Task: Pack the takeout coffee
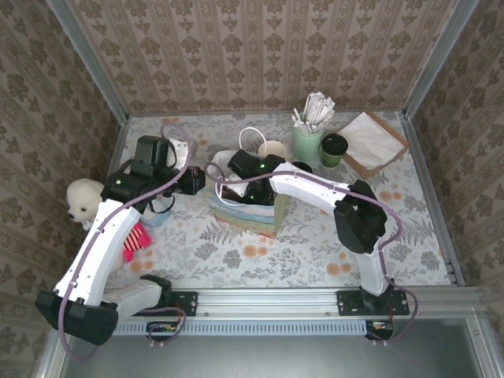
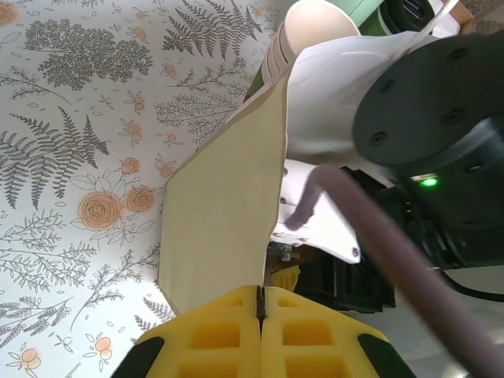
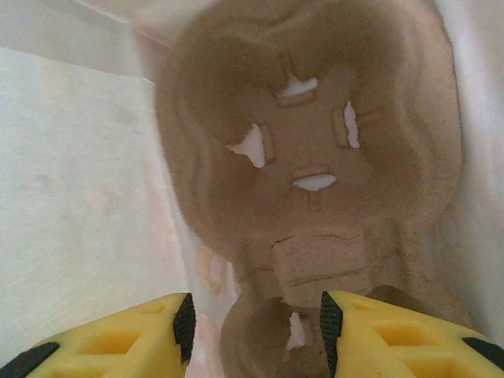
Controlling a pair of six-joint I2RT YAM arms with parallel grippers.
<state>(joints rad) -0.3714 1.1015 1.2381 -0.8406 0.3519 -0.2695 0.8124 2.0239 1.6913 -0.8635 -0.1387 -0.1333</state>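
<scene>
The takeout coffee [image 1: 333,150], a small dark-green cup with a black lid, stands at the back right of the table, away from both grippers. A pale paper bag [image 1: 260,220] stands open at the table's middle. My left gripper [image 1: 197,181] is shut on the bag's cream wall [image 2: 224,213], the yellow fingers pinching its edge [image 2: 260,303]. My right gripper [image 3: 253,323] reaches down inside the bag, open, with nothing between its fingers. Just below it a brown pulp cup carrier [image 3: 307,157] lies on the bag's bottom.
A stack of lidless cups [image 1: 272,151] and a pale-green holder of white sticks [image 1: 309,142] stand behind the bag. A brown tray of white napkins [image 1: 368,142] sits at the back right. A white plush toy [image 1: 83,201] lies at the left edge.
</scene>
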